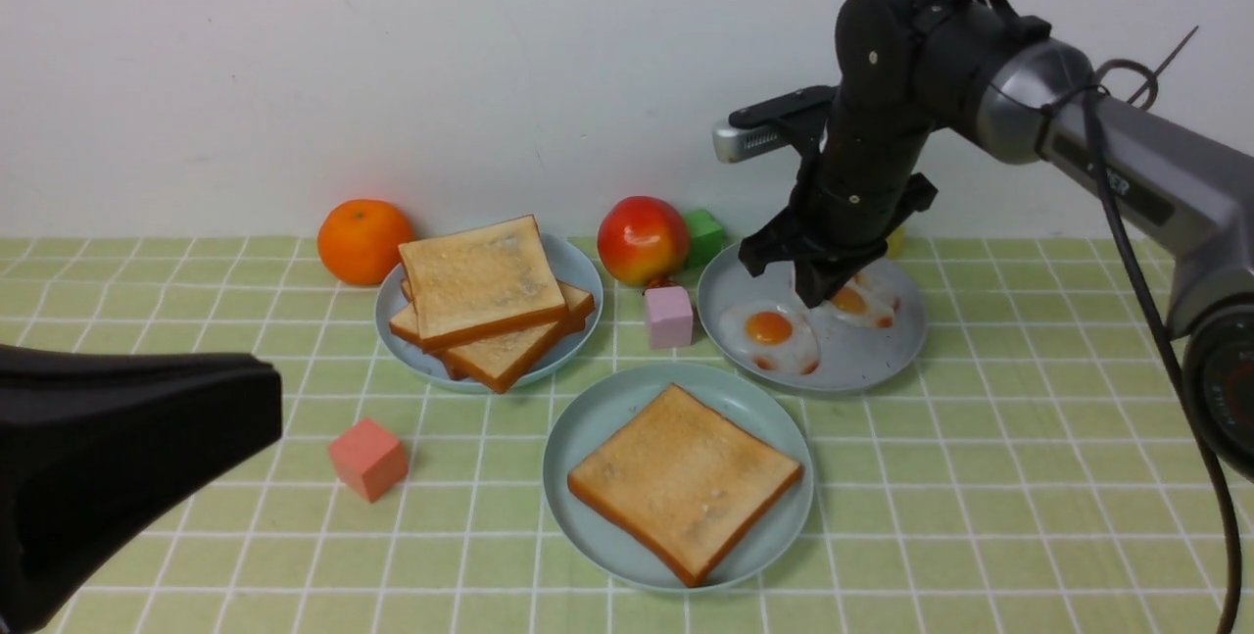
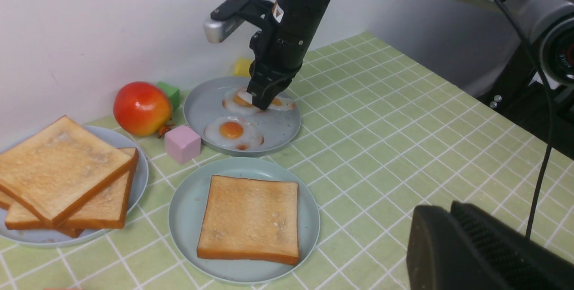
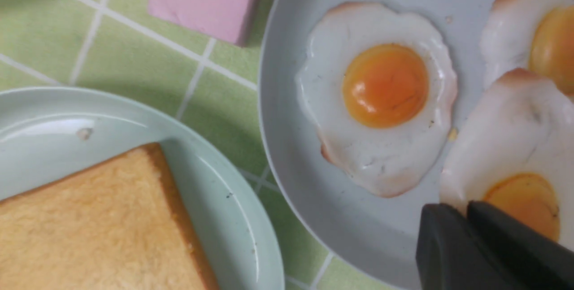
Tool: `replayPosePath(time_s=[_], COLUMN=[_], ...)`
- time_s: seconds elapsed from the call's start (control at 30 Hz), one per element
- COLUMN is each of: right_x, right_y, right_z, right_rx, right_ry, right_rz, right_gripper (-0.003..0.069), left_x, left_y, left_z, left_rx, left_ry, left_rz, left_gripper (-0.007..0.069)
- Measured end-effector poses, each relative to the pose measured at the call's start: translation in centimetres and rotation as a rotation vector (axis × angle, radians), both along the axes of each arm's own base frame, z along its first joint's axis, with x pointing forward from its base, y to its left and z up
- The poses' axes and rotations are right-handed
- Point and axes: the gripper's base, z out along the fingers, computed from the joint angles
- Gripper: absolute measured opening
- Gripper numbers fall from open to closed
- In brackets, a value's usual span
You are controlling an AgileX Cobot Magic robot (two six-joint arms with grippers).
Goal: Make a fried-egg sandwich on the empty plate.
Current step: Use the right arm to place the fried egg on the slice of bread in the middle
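Tabletop with green checked cloth, three plates. **Mint-blue plate** (image 1: 607, 409), nearest the robot and centred: one toast slice (image 1: 686, 482) lying flat, nothing on top of it. This is the only part of the sandwich in place.

**Grey-blue plate** (image 1: 862, 355), behind and to the right: three fried eggs. One egg (image 1: 771, 332) lies free at the near-left of the plate. The other two overlap at the far side, a gripped egg (image 3: 515, 146) partly covering a rear egg (image 3: 538, 34).

**Sky-blue plate** (image 1: 583, 271), behind and to the left: a fanned stack of toast (image 1: 480, 281), three slices as far as can be counted.

**Right gripper** (image 1: 813, 299) points straight down over the grey-blue plate, its fingers pressed together on the rim of the gripped egg.

**Left gripper** (image 2: 448, 218) is held high at the near left, well apart from all the plates. Its fingers hold nothing, and they are closed.

Loose items:
- One orange (image 1: 362, 242) and one apple (image 1: 642, 240).
- Four blocks: green (image 1: 703, 237), pink (image 1: 668, 316), coral (image 1: 367, 458) and yellow (image 2: 242, 67).
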Motion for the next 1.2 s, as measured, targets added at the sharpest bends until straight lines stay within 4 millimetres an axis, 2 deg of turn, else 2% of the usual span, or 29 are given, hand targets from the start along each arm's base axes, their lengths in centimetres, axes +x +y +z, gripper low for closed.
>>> replayPosePath(time_s=[0.2, 0.33, 0.43, 0.6, 0.77, 0.8, 0.83, 0.87, 1.0, 1.2], right_x=[-0.8, -2.1, -3.4, -8.5, -13.7, -13.9, -15.4, -15.8, -16.9, -15.7], right_y=[0.0, 1.0, 1.9, 5.3, 8.5, 8.7, 9.7, 10.2, 11.7, 12.2], right_z=[2.7, 4.8, 5.6, 6.3, 5.3, 5.2, 4.2, 3.7, 1.6, -0.7], right_rx=[0.018, 0.035, 0.037, 0.017, -0.013, -0.015, -0.028, -0.03, -0.007, -0.032], right_ry=[-0.046, -0.079, -0.08, -0.032, 0.043, 0.046, 0.074, 0.076, 0.055, -0.027], right_rz=[0.005, 0.023, 0.041, 0.13, 0.206, 0.21, 0.232, 0.248, 0.262, 0.245], right_gripper=[0.0045, 0.0045, 0.0045, 0.0045, 0.0045, 0.0045, 0.0045, 0.0045, 0.0045, 0.0045], left_x=[0.0, 0.0, 0.0, 0.0, 0.0, 0.0, 0.0, 0.0, 0.0, 0.0], left_y=[0.0, 0.0, 0.0, 0.0, 0.0, 0.0, 0.0, 0.0, 0.0, 0.0], left_z=[0.0, 0.0, 0.0, 0.0, 0.0, 0.0, 0.0, 0.0, 0.0, 0.0], left_rx=[0.001, 0.004, 0.005, 0.006, 0.009, 0.009, 0.009, 0.009, 0.009, 0.009], left_ry=[-0.001, -0.003, -0.004, -0.005, -0.008, -0.008, -0.008, -0.008, -0.008, -0.008], left_rz=[0.0, 0.002, 0.002, 0.003, 0.004, 0.004, 0.004, 0.004, 0.004, 0.004], left_gripper=[0.0053, 0.0055, 0.0057, 0.0059, 0.0061, 0.0061, 0.006, 0.006, 0.006, 0.0066])
